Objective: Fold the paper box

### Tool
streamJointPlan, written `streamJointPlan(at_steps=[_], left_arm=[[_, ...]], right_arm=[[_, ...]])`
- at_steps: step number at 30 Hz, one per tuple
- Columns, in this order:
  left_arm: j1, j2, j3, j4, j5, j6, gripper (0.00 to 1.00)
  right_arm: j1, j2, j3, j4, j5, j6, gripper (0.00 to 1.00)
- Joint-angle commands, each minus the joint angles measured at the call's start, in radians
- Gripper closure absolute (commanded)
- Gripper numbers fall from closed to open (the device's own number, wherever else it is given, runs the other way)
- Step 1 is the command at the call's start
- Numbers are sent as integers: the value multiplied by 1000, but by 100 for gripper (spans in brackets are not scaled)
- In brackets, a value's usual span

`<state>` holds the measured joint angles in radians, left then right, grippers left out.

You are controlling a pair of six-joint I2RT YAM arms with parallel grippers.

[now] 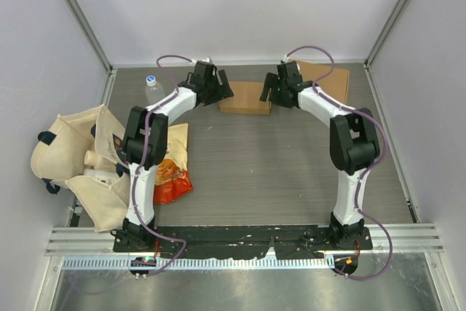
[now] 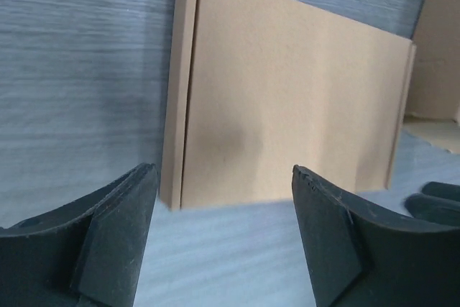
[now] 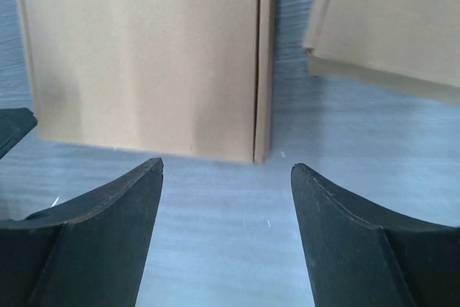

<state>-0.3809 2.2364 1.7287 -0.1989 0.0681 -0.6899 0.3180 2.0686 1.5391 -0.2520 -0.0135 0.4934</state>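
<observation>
— At the far centre of the table, what lies flat?

— You have the paper box there, closed into a shallow brown slab, its long sides running left to right.

— Where do your two arms stand?

— Your left gripper sits at the box's left end and your right gripper at its right end, facing each other across it.

— How do the fingers stand?

— On both grippers they are spread wide. Each wrist view shows the two dark pads apart, with the box lying on the table beyond their tips and apart from them. A narrow folded strip runs along the box's near end in each wrist view.

— What else is around you?

— A second flat piece of cardboard lies behind your right gripper, just beside the box. A capped bottle stands near the far left corner. At the left edge you have a cream tote bag, and an orange snack packet lies beside it, near your left arm.
</observation>
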Motion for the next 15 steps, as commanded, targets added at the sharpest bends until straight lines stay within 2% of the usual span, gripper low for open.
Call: streamJointPlan(at_steps=[1, 4, 5, 6, 8, 9, 12, 13, 15], left_arm=[[-16, -304, -33, -97, -60, 111, 21], [-77, -485, -113, -128, -132, 150, 20], [-96, -539, -139, -128, -133, 156, 21], [-116, -587, -188, -125, -125, 162, 21], [-182, -727, -236, -126, -108, 177, 21], [-208, -769, -282, -131, -106, 181, 21], [-295, -953, -378, -139, -82, 191, 21], [-324, -1000, -402, -142, -44, 194, 21], [-337, -1139, -475, -142, 8, 196, 22]], right_arm=[[-3, -269, -5, -188, 213, -87, 23], [6, -470, -152, -228, 276, -104, 22], [16, -532, -265, -221, 268, -114, 22], [24, -662, -322, -202, 253, -127, 21], [26, -792, -451, -205, 210, -133, 19], [24, -940, -483, -226, 195, -139, 19], [26, -1190, -589, -247, 98, -159, 17], [24, -1358, -599, -256, 81, -153, 15], [26, -1497, -577, -317, 37, -141, 9]])
